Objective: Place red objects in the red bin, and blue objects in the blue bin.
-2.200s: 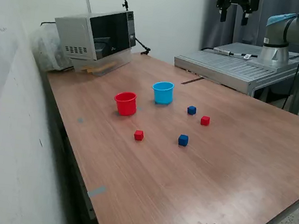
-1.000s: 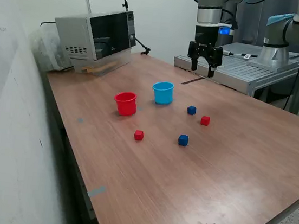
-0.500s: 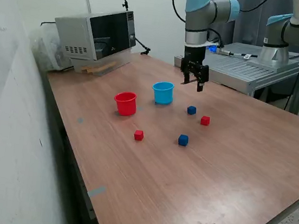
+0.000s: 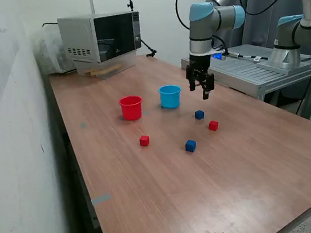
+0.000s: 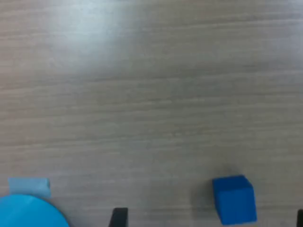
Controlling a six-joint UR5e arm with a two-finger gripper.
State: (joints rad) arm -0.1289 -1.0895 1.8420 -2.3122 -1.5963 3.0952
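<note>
only partly visible: blue bin (image 5: 29,213), pincer (image 4: 199,90).

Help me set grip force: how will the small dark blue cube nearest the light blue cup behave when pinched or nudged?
The small dark blue cube looks solid with flat faces, so it probably stays rigid and will not roll. Being tiny, it is likely light and may slide on the smooth wooden table if the claw touches one side first.
</note>
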